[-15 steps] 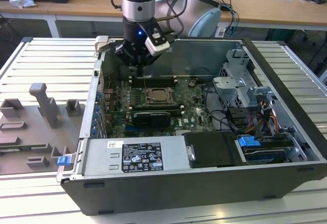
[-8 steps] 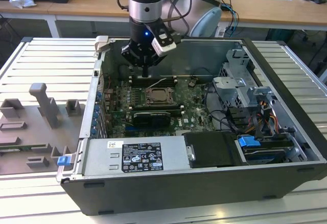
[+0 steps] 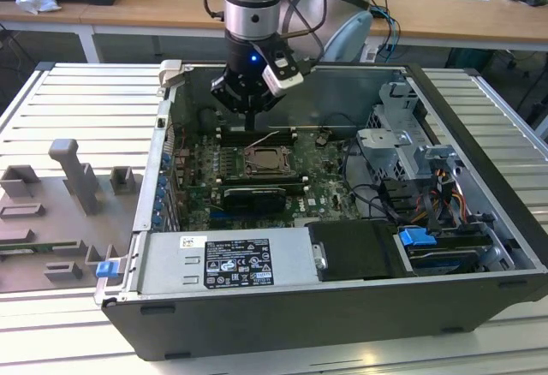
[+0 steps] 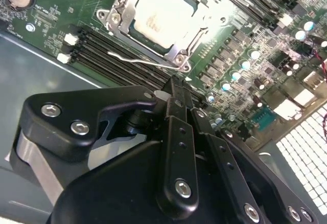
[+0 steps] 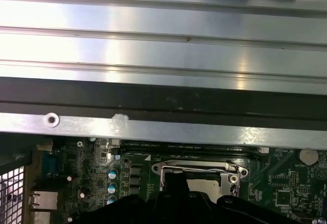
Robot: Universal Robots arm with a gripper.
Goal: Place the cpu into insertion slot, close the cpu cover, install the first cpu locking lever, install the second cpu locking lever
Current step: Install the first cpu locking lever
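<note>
**CPU seated under its cover**

I see the cpu [image 4: 166, 17], a pale silvery square, lying flat in the insertion slot [image 3: 265, 163] on the green motherboard [image 4: 240, 40], framed by the cpu cover [image 4: 120, 6]. My gripper [image 4: 176, 88] hovers beside it, fingers together, holding nothing.

The gripper [image 3: 250, 123] is hanging over the memory slots [image 4: 117, 55], just beside the cpu cover [image 4: 158, 22]. The computer case's rear wall [image 3: 342, 92] is standing close behind it; the drive cage [image 3: 402, 148] and cables [image 3: 368, 191] are crowding the exterior view's right.
</note>
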